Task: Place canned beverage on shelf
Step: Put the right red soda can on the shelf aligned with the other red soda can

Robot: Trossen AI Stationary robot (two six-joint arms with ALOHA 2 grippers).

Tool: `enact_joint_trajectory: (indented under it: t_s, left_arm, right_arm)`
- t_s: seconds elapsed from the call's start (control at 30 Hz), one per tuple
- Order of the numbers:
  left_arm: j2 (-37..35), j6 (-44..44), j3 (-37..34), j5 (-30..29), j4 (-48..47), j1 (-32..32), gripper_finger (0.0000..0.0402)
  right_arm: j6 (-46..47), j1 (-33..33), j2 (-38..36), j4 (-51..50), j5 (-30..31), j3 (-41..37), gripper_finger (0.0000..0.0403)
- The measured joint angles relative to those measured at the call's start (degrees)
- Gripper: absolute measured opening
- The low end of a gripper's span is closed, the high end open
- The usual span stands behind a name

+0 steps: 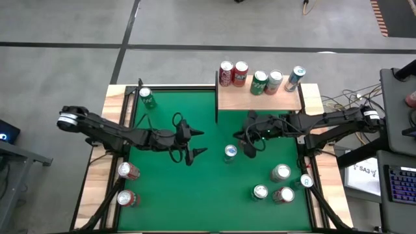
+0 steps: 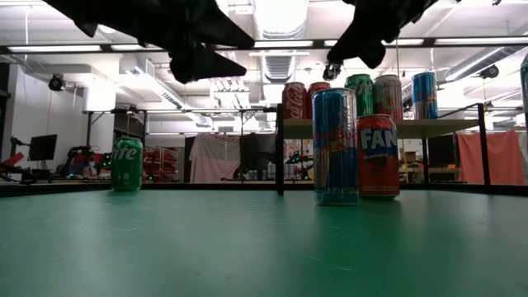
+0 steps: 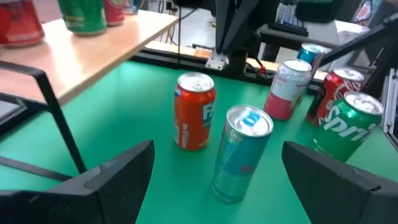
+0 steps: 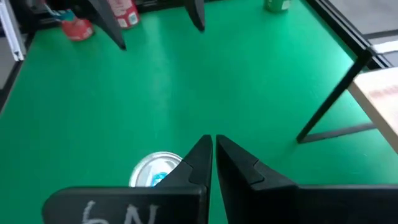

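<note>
Five cans on shelf (image 1: 260, 97) | left jaws (image 1: 197, 142) apart, blue can (image 1: 230, 153) just ahead: centre, close mid-body | right jaws (image 1: 249, 153) together, beside can

The table (image 1: 195, 188) is covered in green felt. The shelf (image 1: 260, 101) is light wood. One can (image 3: 239, 152) is light blue with silver top, another can (image 3: 194, 112) is orange.

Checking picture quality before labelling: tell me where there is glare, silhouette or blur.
Low view: ceiling lights glare, and both grippers hang as black silhouettes against them. Left wrist view: the near fingers are soft, while the blue can is fairly sharp. Right wrist view: the shelf edge looks washed out.
</note>
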Motion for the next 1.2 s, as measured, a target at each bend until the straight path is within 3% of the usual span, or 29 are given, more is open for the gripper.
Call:
enact_joint_trajectory:
  t_s: [0.17, 0.37, 0.57, 0.77, 0.9, 1.03, 1.2]
  left_arm:
    - [-1.2, -6.0, 0.0, 1.1, -3.1, -1.4, 0.0338]
    - [-4.2, -20.9, 0.0, 7.0, -14.1, -4.2, 0.0338]
    - [-3.9, -31.2, 0.0, 8.5, -13.6, -6.7, 0.0338]
    - [-3.9, -32.9, 0.0, 8.3, -13.7, -8.1, 0.0338]
    - [-3.4, -33.2, 0.0, 5.7, -12.9, -8.2, 0.0338]
    - [-3.4, -32.6, 0.0, 5.4, -12.8, -8.2, 0.0338]
    - [-3.5, -28.2, 0.0, 5.3, -12.8, -8.1, 0.0338]
  right_arm:
    - [-0.1, 0.3, 0.1, 3.1, 0.0, 0.0, 0.0012]
    - [-0.1, 0.3, 0.2, 3.3, 0.3, 0.0, 0.0012]
    - [1.4, 0.3, 0.6, 4.0, 0.5, -0.1, 0.0012]
    - [4.9, 0.3, 1.6, 4.5, 0.9, -0.1, 0.0012]
    - [11.0, 0.1, 1.6, 3.7, 6.1, 0.1, 0.0012]
    - [15.1, -0.7, 2.1, -3.7, 9.6, 4.4, 0.0012]
    - [20.1, -0.7, 6.0, -15.7, 9.6, 12.1, 0.0012]
